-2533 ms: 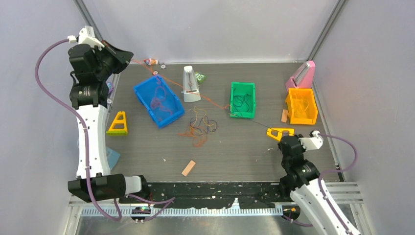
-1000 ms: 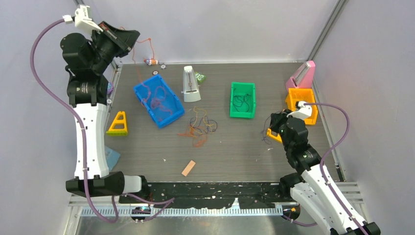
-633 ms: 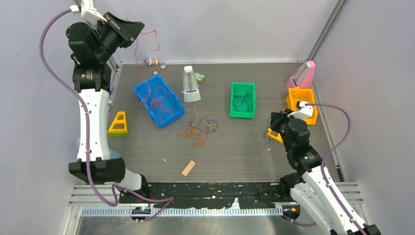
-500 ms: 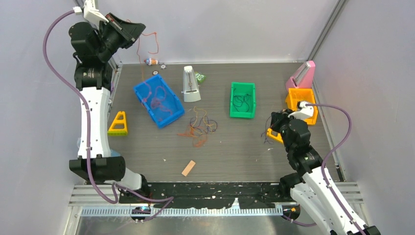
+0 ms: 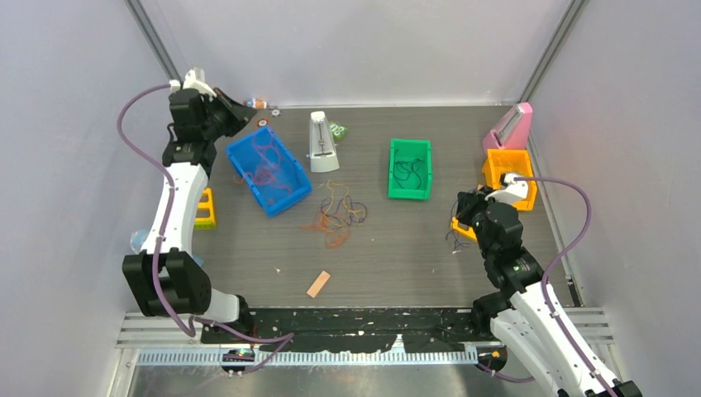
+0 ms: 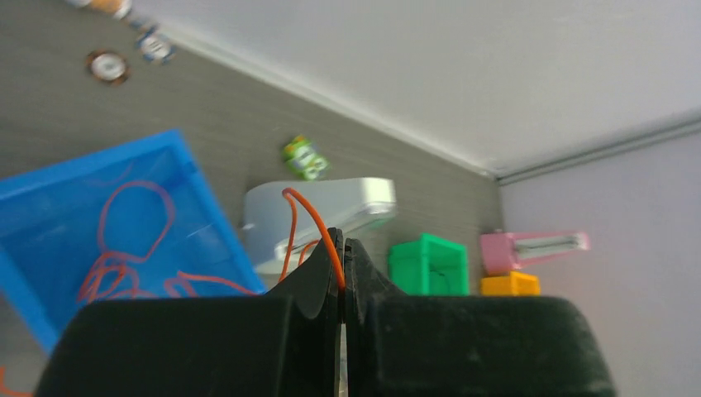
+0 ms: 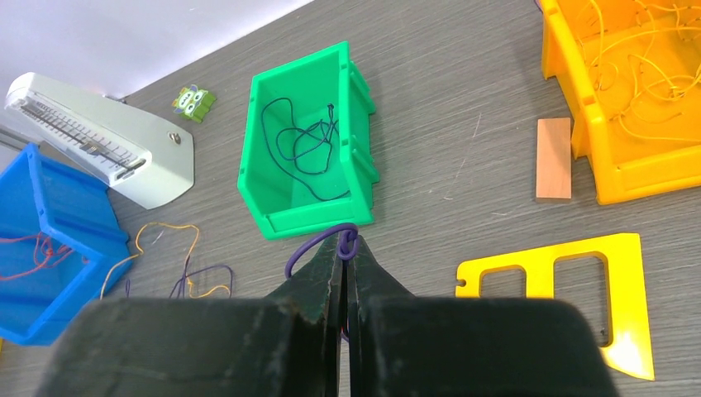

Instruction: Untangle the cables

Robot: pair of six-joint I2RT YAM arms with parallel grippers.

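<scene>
A tangle of orange-yellow, red and dark purple cables (image 5: 335,211) lies at the table's middle. My left gripper (image 5: 240,112) is over the far corner of the blue bin (image 5: 281,198), which holds red cables. It is shut (image 6: 341,248) on a red cable (image 6: 310,217) that arches out of the jaws toward the bin. My right gripper (image 5: 463,207) is right of the green bin (image 5: 410,194). It is shut (image 7: 345,244) on a dark purple cable (image 7: 314,244), whose loop sticks out at the fingertips and hangs down below (image 5: 452,238).
The green bin (image 7: 264,178) holds a dark cable; the orange bin (image 5: 509,203) holds yellow ones. A white metronome (image 5: 321,142), a pink one (image 5: 508,128), a green toy (image 5: 337,130), yellow triangle frames (image 5: 201,211) (image 5: 467,225) and wooden sticks (image 5: 318,284) (image 5: 480,196) lie around.
My left arm has come down from high at the back left to just over the blue bin, still holding the red cable. My right gripper has moved up and sideways.
</scene>
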